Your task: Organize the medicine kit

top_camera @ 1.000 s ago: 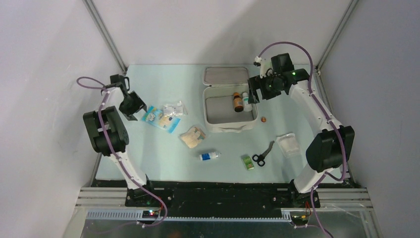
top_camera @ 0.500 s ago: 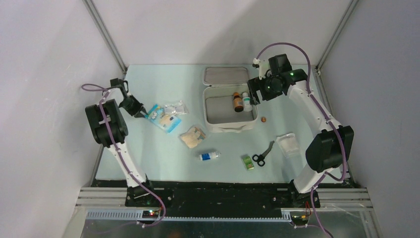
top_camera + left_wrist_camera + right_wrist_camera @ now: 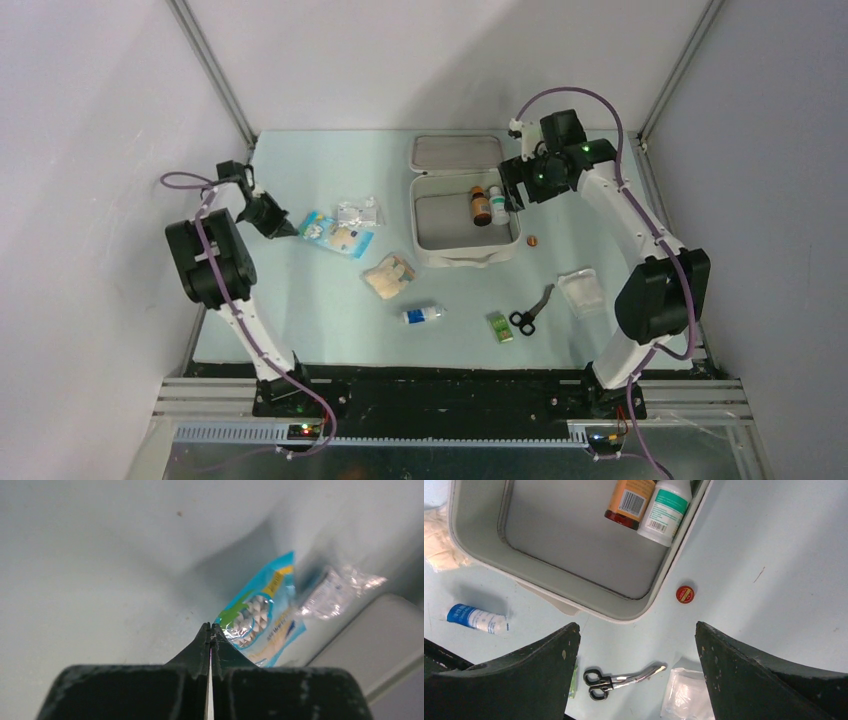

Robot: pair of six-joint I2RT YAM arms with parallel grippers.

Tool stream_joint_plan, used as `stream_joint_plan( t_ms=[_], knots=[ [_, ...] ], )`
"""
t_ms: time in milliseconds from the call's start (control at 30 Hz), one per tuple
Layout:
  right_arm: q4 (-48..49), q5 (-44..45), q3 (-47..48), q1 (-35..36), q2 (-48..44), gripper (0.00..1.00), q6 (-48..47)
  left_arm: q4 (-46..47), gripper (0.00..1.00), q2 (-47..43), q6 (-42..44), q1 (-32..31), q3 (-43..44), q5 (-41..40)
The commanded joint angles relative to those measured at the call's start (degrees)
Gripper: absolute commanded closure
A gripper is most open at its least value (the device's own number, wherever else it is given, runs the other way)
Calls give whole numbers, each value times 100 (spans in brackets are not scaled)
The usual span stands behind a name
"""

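Observation:
The medicine kit (image 3: 466,257) lies open at the back centre, white with a grey lining, its lid (image 3: 457,152) flat behind it. A brown bottle (image 3: 481,205) and a white bottle (image 3: 498,206) lie in its right corner; the right wrist view shows the same brown bottle (image 3: 630,499) and white bottle (image 3: 666,510). My right gripper (image 3: 636,626) hangs open above the kit's right rim (image 3: 651,607), holding nothing. My left gripper (image 3: 210,626) is shut, low over the mat. Its tips meet at the corner of a blue packet (image 3: 262,622). Nothing shows between the fingers.
A clear packet (image 3: 357,213) lies beside the blue packet (image 3: 337,238). In front of the kit are a beige pad (image 3: 388,275), a small blue-and-white tube (image 3: 423,314), a green box (image 3: 500,327), scissors (image 3: 530,309), a clear bag (image 3: 582,291) and a red cap (image 3: 533,240).
My left gripper has swung down to the blue packet's left corner and gone from open to shut. The packet has shifted slightly right. The right arm has barely moved.

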Motion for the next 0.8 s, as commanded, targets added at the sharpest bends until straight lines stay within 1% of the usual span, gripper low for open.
stream_joint_plan(
  t_ms=[0, 100, 200, 267, 367, 433, 467, 500, 533, 567, 633, 667, 767],
  knots=[
    [137, -186, 214, -6, 48, 11, -110, 45, 100, -893, 344, 84, -92, 482],
    [86, -606, 318, -4, 33, 11, -394, 40, 100, -1356, 477, 74, -488, 736],
    [11, -1254, 445, 2, 53, 11, -678, 36, 100, -1839, 596, 29, -903, 899],
    [-93, -1698, 688, -13, 108, 9, -881, 38, 100, -2148, 724, -68, -1177, 920],
    [-305, -2384, 1012, -8, 279, 8, -1167, 39, 100, -2545, 997, -357, -1406, 808],
    [-384, -2514, 1202, 27, 423, 7, -1204, 30, 99, -2763, 938, -459, -1500, 539],
    [-383, -2500, 1304, 44, 468, 7, -1179, 31, 85, -2820, 658, -461, -1585, 462],
    [-377, -2477, 1343, 63, 540, 7, -1132, 21, 62, -2797, 428, -478, -1614, 441],
    [-362, -2482, 1408, 70, 566, 7, -1085, 14, 52, -2778, 369, -483, -1642, 396],
    [-358, -2471, 1435, 69, 606, 7, -1053, 17, 33, -2740, 290, -503, -1643, 176],
    [-359, -2412, 1509, 67, 645, 6, -971, 60, 20, -2604, 213, -490, -1571, -311],
    [-362, -2353, 1522, 68, 648, 6, -948, 125, 18, -2519, 170, -408, -1504, -340],
    [-404, -2214, 1495, 94, 660, 6, -948, 530, 17, -2036, -186, -254, -1423, 152]
  ],
)
